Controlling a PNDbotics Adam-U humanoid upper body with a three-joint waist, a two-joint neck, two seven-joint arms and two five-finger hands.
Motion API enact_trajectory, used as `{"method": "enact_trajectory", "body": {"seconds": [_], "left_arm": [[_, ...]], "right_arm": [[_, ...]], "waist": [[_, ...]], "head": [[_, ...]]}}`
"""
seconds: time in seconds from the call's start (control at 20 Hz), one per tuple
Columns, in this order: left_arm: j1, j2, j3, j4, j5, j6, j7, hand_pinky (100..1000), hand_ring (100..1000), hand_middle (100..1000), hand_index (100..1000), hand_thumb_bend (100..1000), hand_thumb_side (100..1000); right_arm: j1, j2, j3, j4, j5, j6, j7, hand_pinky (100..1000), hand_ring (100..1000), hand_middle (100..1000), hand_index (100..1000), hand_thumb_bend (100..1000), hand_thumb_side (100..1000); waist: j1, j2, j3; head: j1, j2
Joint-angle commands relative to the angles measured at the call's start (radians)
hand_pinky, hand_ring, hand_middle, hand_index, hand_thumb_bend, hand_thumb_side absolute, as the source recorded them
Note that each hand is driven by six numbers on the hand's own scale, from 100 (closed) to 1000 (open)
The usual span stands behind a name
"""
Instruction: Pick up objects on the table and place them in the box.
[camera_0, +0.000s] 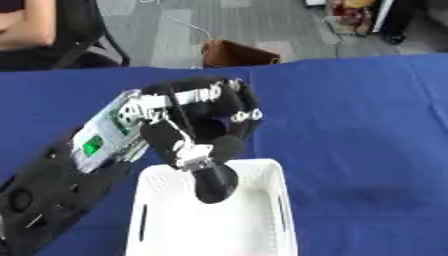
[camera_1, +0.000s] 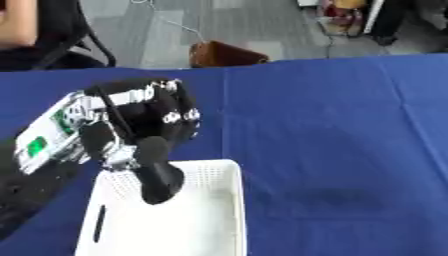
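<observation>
Left hand (camera_0: 188, 127), frame centre, fingers curled round a dark rounded object (camera_0: 214, 184) held over the box (camera_0: 273, 210); judged light, rigid, best gripped mid-body.

One white box (camera_0: 262, 220) sits on the table at about six o'clock. One robot hand (camera_0: 188, 127) is in sight, the left one, fingers curled round one dark object (camera_0: 214, 182) over the box's far rim — what that object is I cannot tell. One blue table (camera_0: 350, 130) fills most of the scene. Past its far edge, near twelve o'clock, stands one brown box (camera_0: 238, 52) — and at ten o'clock, one black chair (camera_0: 83, 35).
</observation>
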Motion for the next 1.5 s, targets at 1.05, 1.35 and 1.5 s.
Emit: {"method": "enact_trajectory", "body": {"seconds": [1.05,1.35,1.5], "left_arm": [[0.034,0.000,-0.070,-0.002,-0.211,-0.418,-0.224,643,938,859,897,100,820],[0.058,-0.009,-0.112,-0.006,-0.354,-0.479,-0.224,818,1000,987,1000,100,817],[0.064,-0.013,-0.115,-0.001,-0.374,-0.479,-0.224,838,1000,995,1000,100,827]], "right_arm": [[-0.023,-0.014,-0.015,-0.022,-0.007,-0.353,0.350,717,822,826,933,870,697],[-0.027,-0.011,-0.017,-0.020,-0.005,-0.353,0.350,717,822,826,933,874,693],[-0.026,-0.011,-0.017,-0.019,-0.004,-0.353,0.350,717,822,825,933,874,692]], "waist": [[-0.019,-0.011,0.004],[-0.022,-0.010,0.006],[-0.024,-0.010,0.008]], "head": [[0.010,-0.014],[0.011,-0.017],[0.010,-0.018]]}}
